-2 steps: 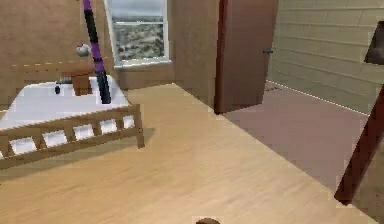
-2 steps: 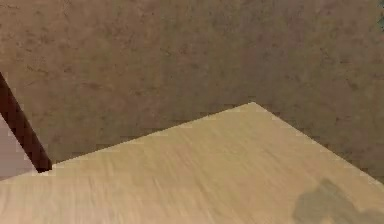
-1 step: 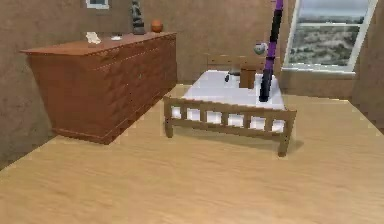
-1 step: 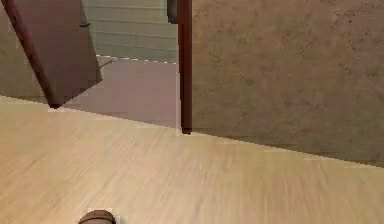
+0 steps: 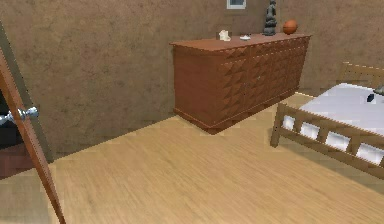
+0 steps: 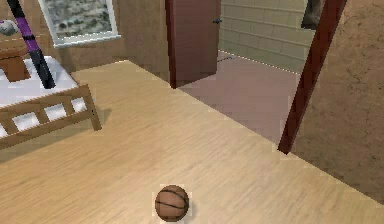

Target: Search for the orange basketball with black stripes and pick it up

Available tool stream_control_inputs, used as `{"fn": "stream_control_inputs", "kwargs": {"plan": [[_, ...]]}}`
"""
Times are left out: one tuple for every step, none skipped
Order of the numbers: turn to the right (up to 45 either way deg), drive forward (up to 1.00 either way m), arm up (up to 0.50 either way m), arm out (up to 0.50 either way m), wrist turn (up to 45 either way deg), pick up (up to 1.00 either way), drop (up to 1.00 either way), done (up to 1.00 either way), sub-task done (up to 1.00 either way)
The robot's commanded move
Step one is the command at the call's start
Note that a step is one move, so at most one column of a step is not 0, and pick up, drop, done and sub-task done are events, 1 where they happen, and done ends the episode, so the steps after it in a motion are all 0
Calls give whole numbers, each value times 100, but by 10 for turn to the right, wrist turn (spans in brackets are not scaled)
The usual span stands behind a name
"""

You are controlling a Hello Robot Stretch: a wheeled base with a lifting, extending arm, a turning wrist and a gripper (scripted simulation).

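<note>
Bedroom with a pale wooden floor [image 6: 230,150]. In the arm side view, an orange-brown basketball [image 6: 172,202] with dark stripes lies on the bare floor near the bottom edge, just left of the middle. It is well apart from the wooden bed [image 6: 50,105] at the upper left. Farther out are a window [image 6: 85,20] and a dark red door [image 6: 195,40] beside an opening to another room. In the forward view, a long wooden dresser [image 5: 240,75] stands against a brown wall. On its top sits a small orange round thing [image 5: 290,27], too small for me to name. I judge the search as good as done, since the ball on the floor fits the task's words. The whole pick-up is left: I would have to line the arm up with the ball, reach it and lift it clear of the floor. I cannot tell the state of the tool, whether spread or pressed together.
</note>
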Motion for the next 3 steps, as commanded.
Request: {"fn": "stream_control_inputs", "kwargs": {"plan": [[0,0,18,0,0,0,0,0,0],[0,0,0,46,0,0,0,0,0],[0,0,0,0,450,0,0,0,0]]}}
